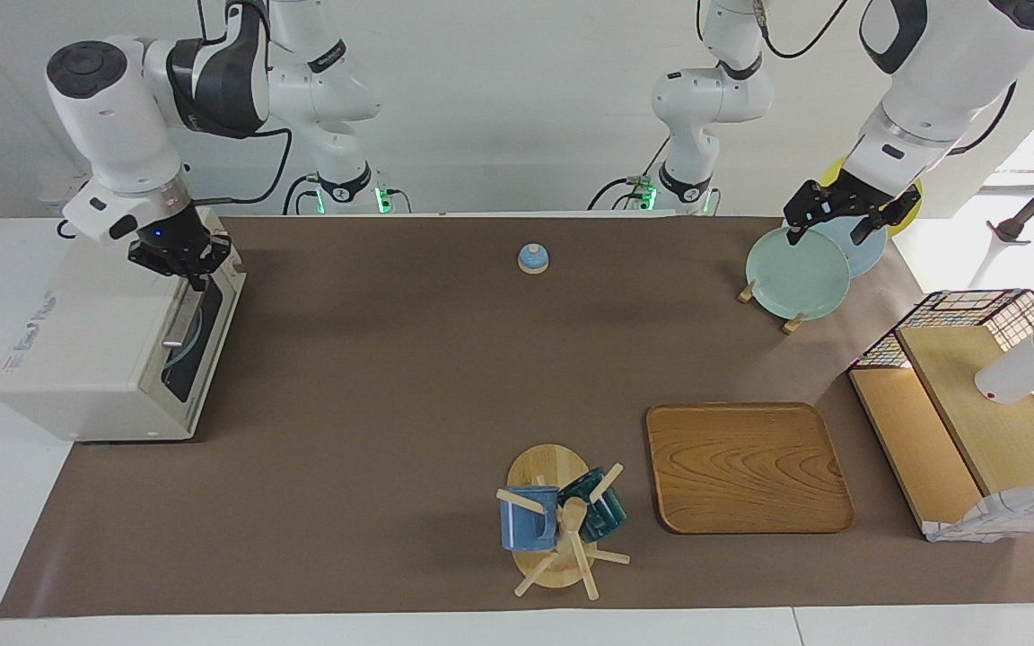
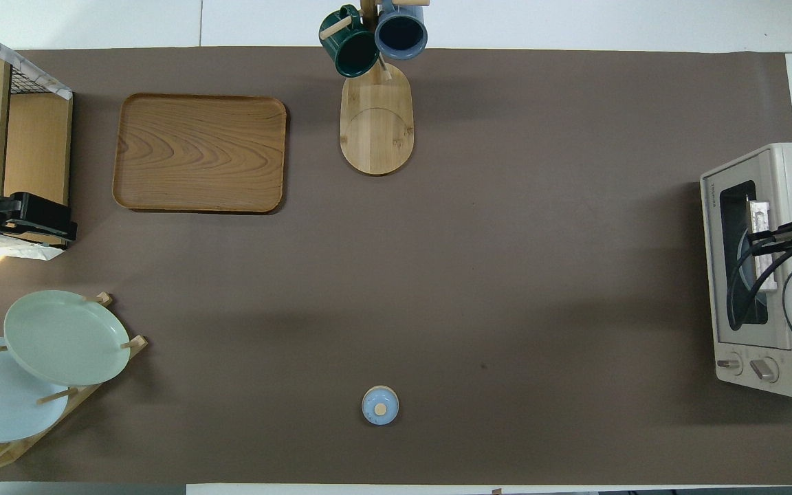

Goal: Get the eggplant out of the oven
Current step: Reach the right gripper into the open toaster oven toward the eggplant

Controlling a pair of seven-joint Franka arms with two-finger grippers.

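Note:
The off-white oven (image 1: 77,341) stands at the right arm's end of the table with its dark glass door shut; it also shows in the overhead view (image 2: 781,165). A pale round plate rim shows through the glass. The eggplant is hidden. My right gripper (image 1: 187,274) is low at the top of the door, at the silver bar handle (image 1: 183,314); in the overhead view the right gripper (image 2: 753,239) lies across the handle (image 2: 760,213). My left gripper (image 1: 831,235) waits open and empty over the plates; it also shows in the overhead view (image 2: 69,230).
A plate rack with a green plate (image 1: 797,272) stands at the left arm's end. A wire-and-wood rack (image 1: 975,413) holds a white cup (image 1: 1024,368). A wooden tray (image 1: 746,467), a mug tree (image 1: 557,520) and a small blue bell (image 1: 533,258) stand on the brown mat.

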